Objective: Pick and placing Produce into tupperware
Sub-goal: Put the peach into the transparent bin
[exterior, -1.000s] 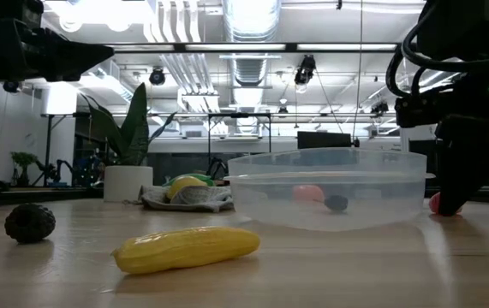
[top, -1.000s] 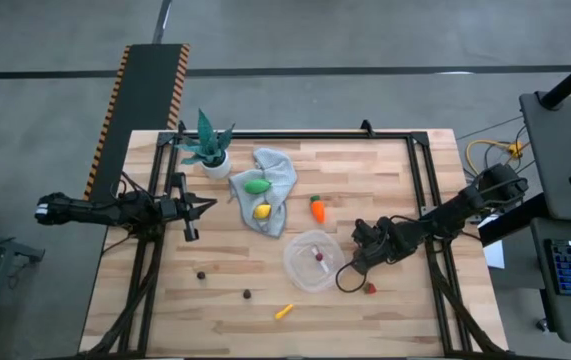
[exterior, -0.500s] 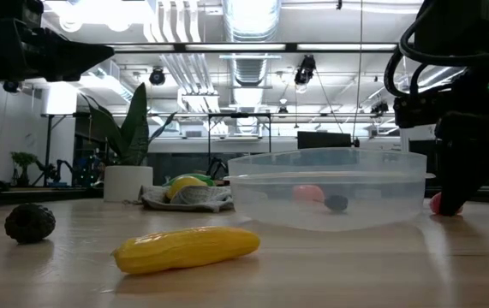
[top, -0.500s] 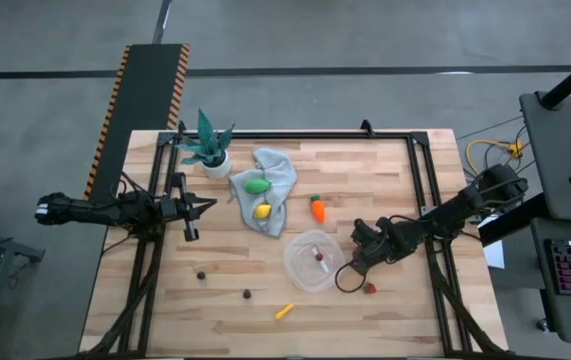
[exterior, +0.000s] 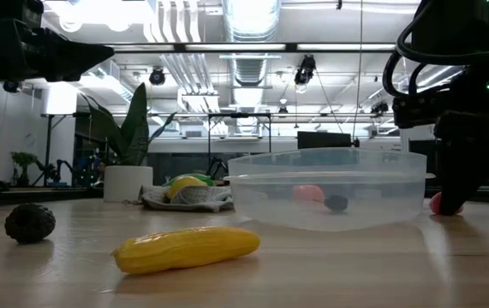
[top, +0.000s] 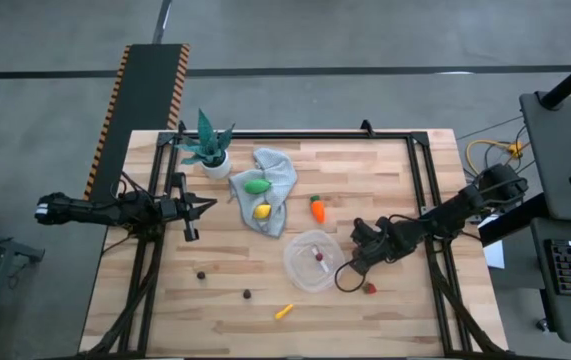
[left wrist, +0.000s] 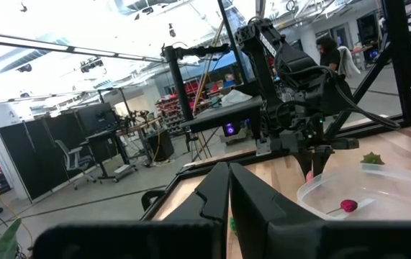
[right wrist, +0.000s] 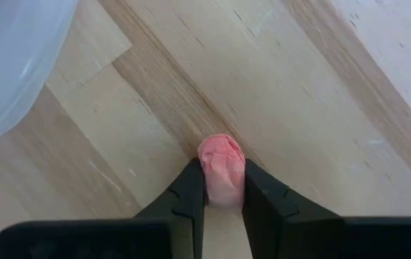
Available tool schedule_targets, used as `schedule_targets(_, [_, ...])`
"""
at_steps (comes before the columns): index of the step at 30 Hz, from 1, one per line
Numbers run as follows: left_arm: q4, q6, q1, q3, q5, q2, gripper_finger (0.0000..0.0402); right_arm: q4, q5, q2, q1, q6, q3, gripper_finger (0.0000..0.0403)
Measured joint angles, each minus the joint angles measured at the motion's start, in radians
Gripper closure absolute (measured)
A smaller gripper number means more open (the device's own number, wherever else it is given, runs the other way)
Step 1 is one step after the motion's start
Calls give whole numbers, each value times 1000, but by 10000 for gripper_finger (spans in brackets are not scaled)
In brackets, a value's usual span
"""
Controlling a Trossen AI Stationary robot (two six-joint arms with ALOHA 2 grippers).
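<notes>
The clear round tupperware [top: 313, 260] stands right of the table's middle with a red piece and a dark berry inside. Just right of it a small red berry [top: 370, 288] lies on the wood, and my right gripper [right wrist: 223, 180] is shut on it, pointing down. A carrot [top: 317, 208] lies on bare wood. A green piece [top: 256, 186] and a lemon [top: 262, 211] lie on a grey cloth. A yellow sliver [top: 283, 311] and two dark berries [top: 202, 274] [top: 247, 294] lie nearer the front. My left gripper [top: 193, 208] waits shut at the left edge. My right gripper pinches the red berry by its two opposite sides [right wrist: 222, 173] between its two fingers [right wrist: 191, 193]. The fingers come from above, pointing down. The berry's far end sticks out past the fingertips, and it rests on the wooden table.
A potted plant [top: 210, 150] stands at the far left corner. The grey cloth [top: 273, 180] lies left of the carrot. The tupperware's wall [right wrist: 11, 65] is close beside my right gripper. Black frame rails run along the table's edges.
</notes>
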Motion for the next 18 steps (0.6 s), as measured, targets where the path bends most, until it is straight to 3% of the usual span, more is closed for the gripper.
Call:
schedule_targets(12, [0,0,0,0,0,0,402,-19,-2,-16,1,-23,70,346])
schedule_targets(18, [1,0,0,0,0,1,402,-109,21,-16,0,-36,136,346])
